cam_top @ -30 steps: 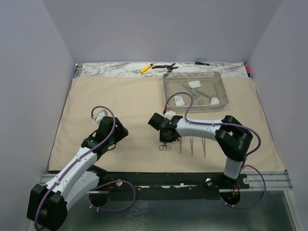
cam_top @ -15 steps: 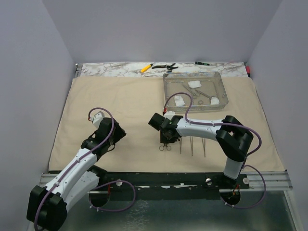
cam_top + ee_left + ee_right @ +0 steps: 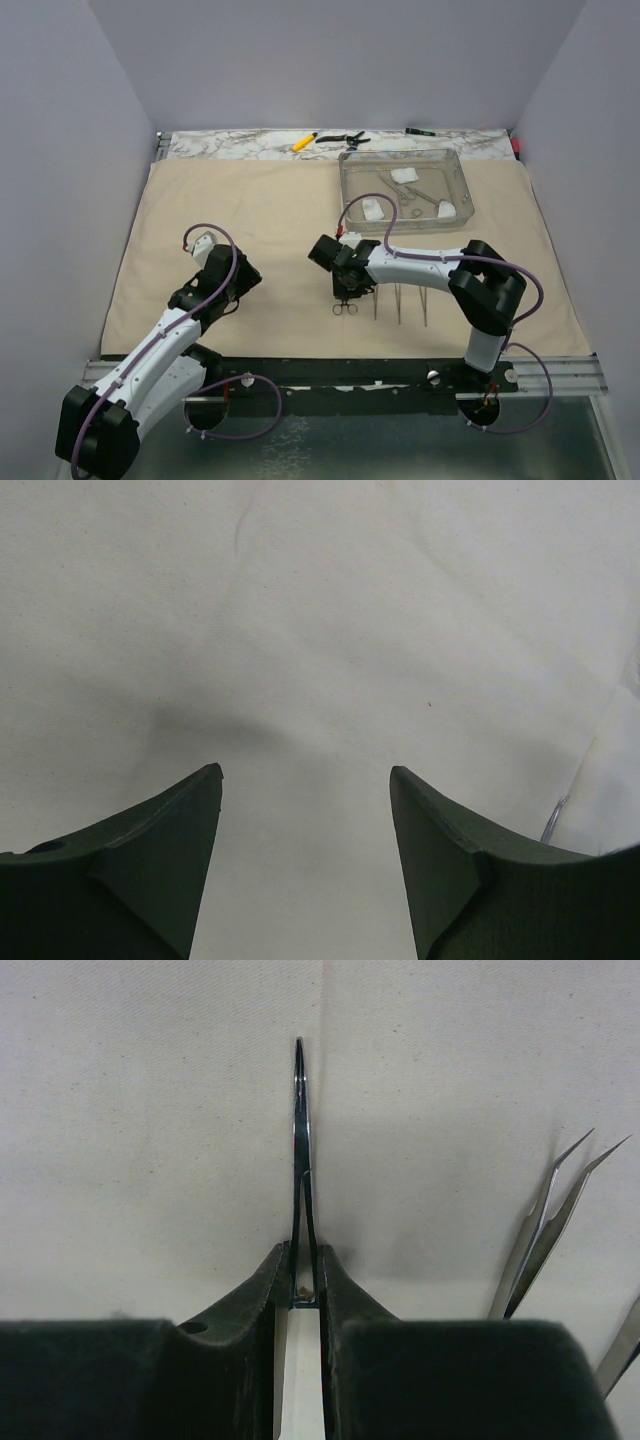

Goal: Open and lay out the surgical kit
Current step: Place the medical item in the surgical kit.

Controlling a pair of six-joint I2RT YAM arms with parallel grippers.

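Note:
The beige cloth wrap (image 3: 260,215) lies spread open over the table. The clear plastic tray (image 3: 347,190) stands on it at the back right. It holds three white gauze balls (image 3: 404,174) and steel instruments (image 3: 418,196). My right gripper (image 3: 345,288) is shut on a steel ring-handled clamp (image 3: 343,307), low over the cloth. In the right wrist view the clamp's (image 3: 300,1110) tip sticks out ahead of the gripper (image 3: 303,1250). Three thin tweezers (image 3: 399,300) lie side by side to its right. My left gripper (image 3: 236,286) is open and empty over bare cloth (image 3: 320,630).
A yellow pen (image 3: 304,141) and black-handled pliers (image 3: 343,138) lie on the marble strip behind the cloth. A dark pen-like thing (image 3: 420,131) lies farther right there. Grey walls close in the left, right and back. Tweezers (image 3: 545,1230) show at the right of the right wrist view.
My left arm has drawn slightly back to the left. My right gripper and the clamp have hardly moved.

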